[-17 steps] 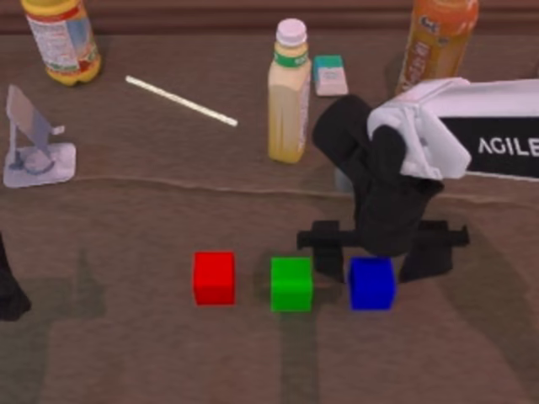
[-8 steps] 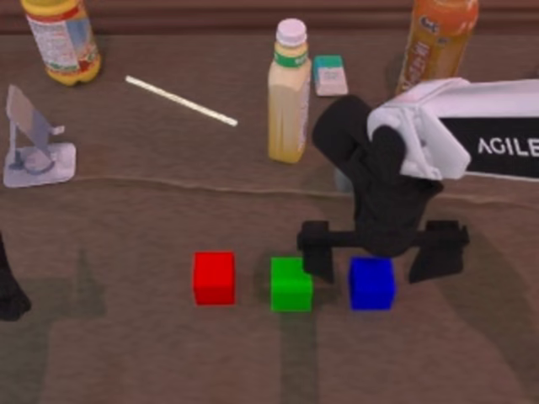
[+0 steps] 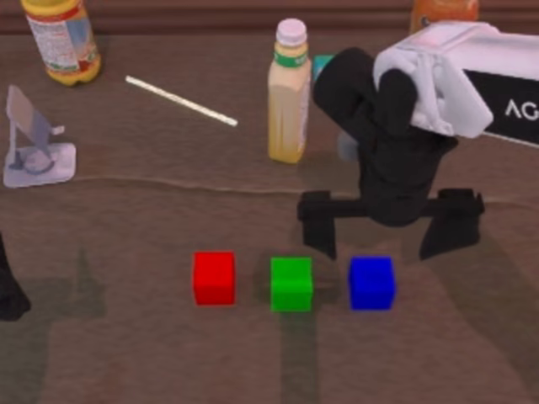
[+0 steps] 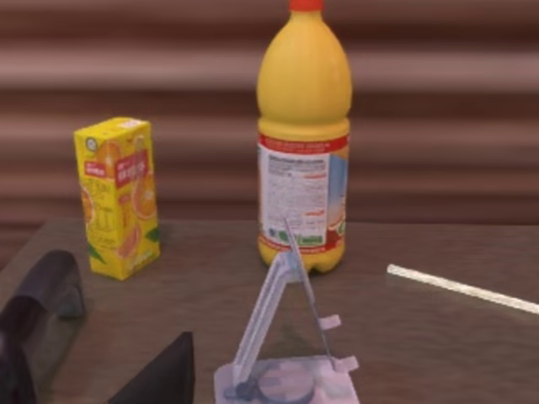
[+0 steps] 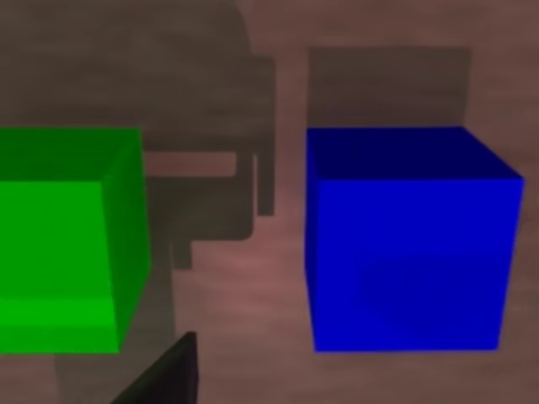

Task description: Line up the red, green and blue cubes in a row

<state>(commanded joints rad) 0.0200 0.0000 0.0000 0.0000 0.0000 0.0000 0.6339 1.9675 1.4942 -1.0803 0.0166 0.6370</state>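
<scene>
Brown tabletop [image 3: 152,353] is carrying three cubes sitting in a row. Taking the green cube [image 3: 291,284] as landmark: the red cube [image 3: 214,277] is lying to its left, the blue cube [image 3: 371,283] to its right, each apart from it with a gap between. The right gripper [image 3: 390,225] is hovering just behind the blue cube, fingers spread wide and gripping nothing. Far to the left, the left gripper [image 3: 10,290] is sitting parked at the edge; whether its fingers are apart, I cannot tell.
</scene>
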